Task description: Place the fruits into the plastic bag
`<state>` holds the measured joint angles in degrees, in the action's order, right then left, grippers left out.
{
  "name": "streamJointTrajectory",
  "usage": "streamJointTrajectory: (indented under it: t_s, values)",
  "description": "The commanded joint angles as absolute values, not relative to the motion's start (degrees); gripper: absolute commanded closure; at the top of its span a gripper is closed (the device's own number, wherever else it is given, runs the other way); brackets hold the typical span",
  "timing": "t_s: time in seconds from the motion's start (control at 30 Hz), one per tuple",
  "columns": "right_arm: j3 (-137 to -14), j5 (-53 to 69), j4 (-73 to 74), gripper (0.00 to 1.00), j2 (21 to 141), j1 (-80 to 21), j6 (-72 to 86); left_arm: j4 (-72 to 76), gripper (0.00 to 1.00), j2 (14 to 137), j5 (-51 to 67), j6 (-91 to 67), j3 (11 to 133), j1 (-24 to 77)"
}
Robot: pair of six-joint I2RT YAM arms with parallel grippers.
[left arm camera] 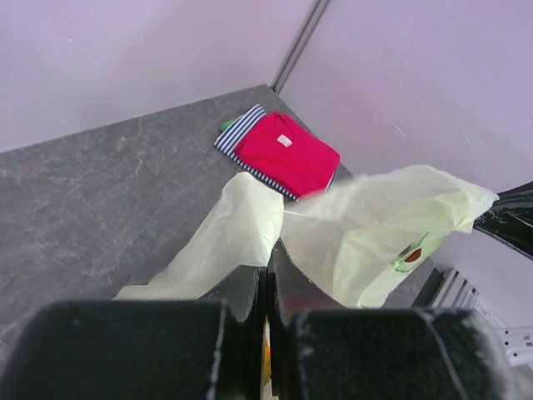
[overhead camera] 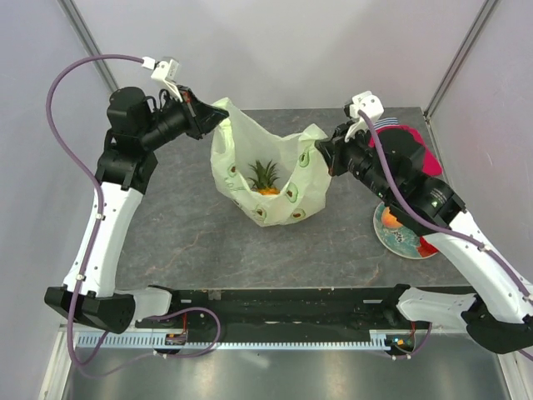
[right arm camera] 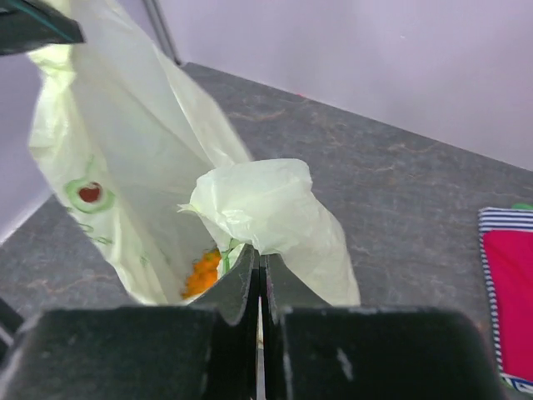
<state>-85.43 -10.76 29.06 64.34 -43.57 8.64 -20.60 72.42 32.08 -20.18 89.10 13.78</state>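
While both arms lean in over the worktop, the plastic bag stands between them at about the middle, a little toward the far edge. Its mouth is pulled wide and faces up. The left gripper has its jaws pressed together on the bag's left upper rim, which is held higher than the rest. Seen from that wrist, thin pale-green film runs out from between the two fingers. The right gripper is clamped the same way on the right rim, with a bunched fold of film nipped between its closed fingers.

Down inside the bag sits the pineapple, with its green crown up and its orange body at the bottom. Small printed motifs dot the bag's walls.

One orange-red fruit lies on the floral plate near the right edge of the worktop, well apart from the bag. The right arm passes over the plate and hides part of it, so I cannot tell what else lies on it. A folded red shirt lies at the far right corner, on top of a striped cloth.
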Motion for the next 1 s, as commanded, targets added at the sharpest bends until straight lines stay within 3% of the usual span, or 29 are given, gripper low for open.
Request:
streamJointTrajectory:
  t_s: [0.0,0.27,0.67,0.83,0.97]
  values:
    - [-84.3,-14.5,34.1,1.0,66.62,-41.4,6.06,-21.35,0.98,74.18,36.03,-22.33,89.84,11.96]
    - [-72.87,-15.2,33.66,1.0,64.08,-40.61,11.34,-25.66,0.98,72.78,38.42,-11.88,77.45,11.51]
    - [-72.51,-18.01,34.1,0.97,64.16,-39.73,14.23,-17.06,0.99,66.18,32.78,-7.21,65.57,11.6]
    - [-74.08,-18.81,34.37,1.0,64.69,-39.2,15.47,-15.47,0.98,64.78,37.26,-8.6,65.38,11.6]
    - [-81.81,-18.02,35.5,1.0,64.95,-39.29,13.54,-16.08,0.99,64.51,38.85,-13.0,74.76,11.6]
